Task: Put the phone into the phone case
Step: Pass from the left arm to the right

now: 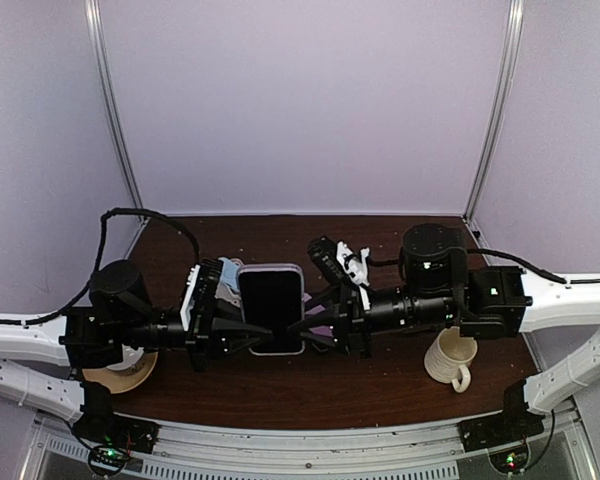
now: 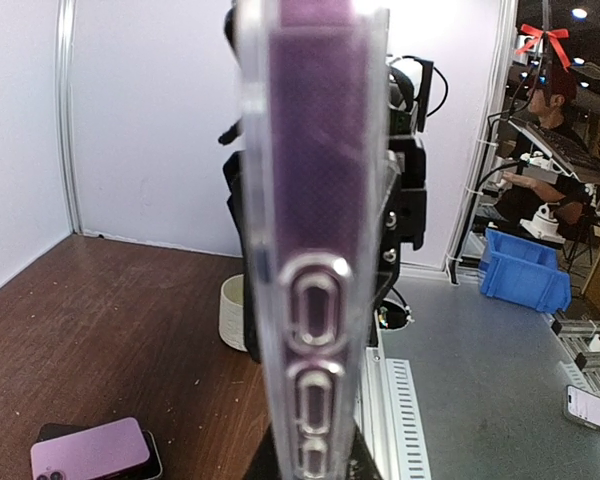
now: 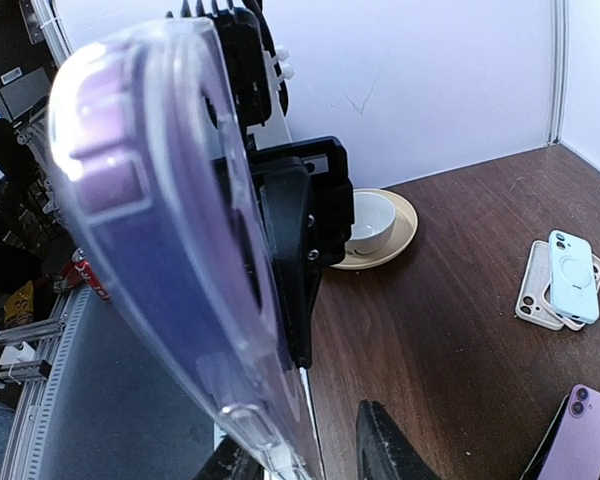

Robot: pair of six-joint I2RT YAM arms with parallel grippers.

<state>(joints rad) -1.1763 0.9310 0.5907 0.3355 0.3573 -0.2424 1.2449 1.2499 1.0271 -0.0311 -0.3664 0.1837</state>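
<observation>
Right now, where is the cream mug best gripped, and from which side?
Probably take the mug by its rim, from above. It stands upright with the mouth open, so one finger can go inside; choose the far side, since the handle points toward the near edge.

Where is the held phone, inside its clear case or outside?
Inside: the clear case wraps the edges of the purple phone in both wrist views. Whether every corner is snapped home, cannot tell.
</observation>
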